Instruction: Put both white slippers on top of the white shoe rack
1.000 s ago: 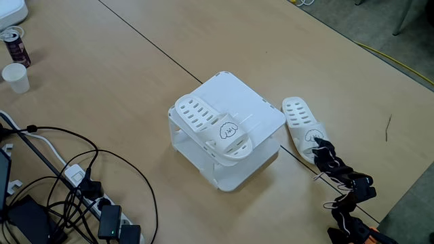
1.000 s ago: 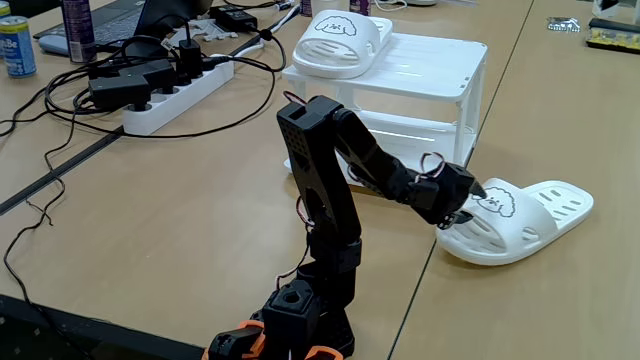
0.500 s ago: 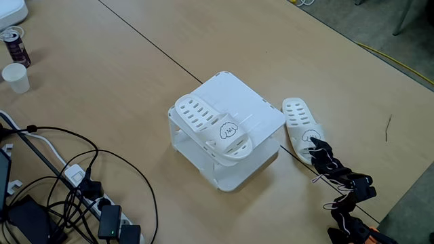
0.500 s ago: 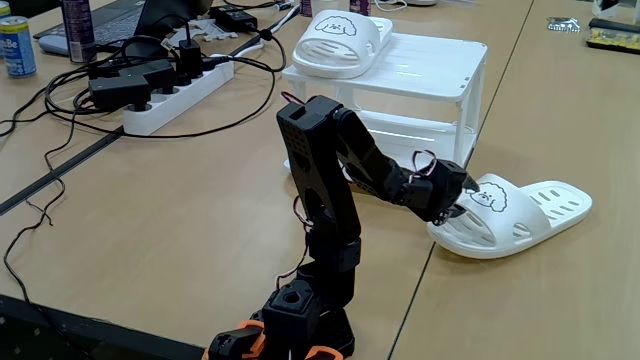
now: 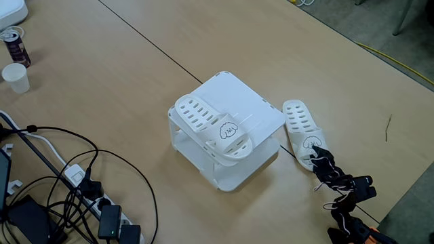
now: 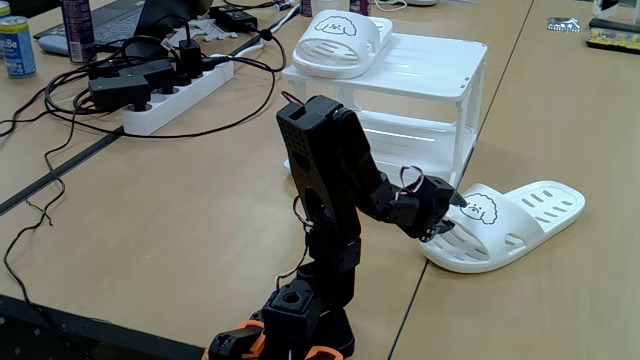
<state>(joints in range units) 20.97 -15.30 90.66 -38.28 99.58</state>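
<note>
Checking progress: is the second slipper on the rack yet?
No. It lies flat on the table beside the white shoe rack, the claw at its strap.

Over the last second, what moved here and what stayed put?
The hand, clamped on the strap end of the white perforated rubber slipper on the table, pulled back toward the arm's base, dragging that slipper with it. The other white slipper stayed on the boxy white plastic shoe rack, which did not move.

Both white slippers [image 5: 304, 133] [image 5: 211, 129] carry oval holes and a black-outlined cartoon face. The shoe rack [image 6: 440, 68] is white. The bench [image 5: 135, 74] is tan; the arm [image 6: 325, 180] black.
</note>
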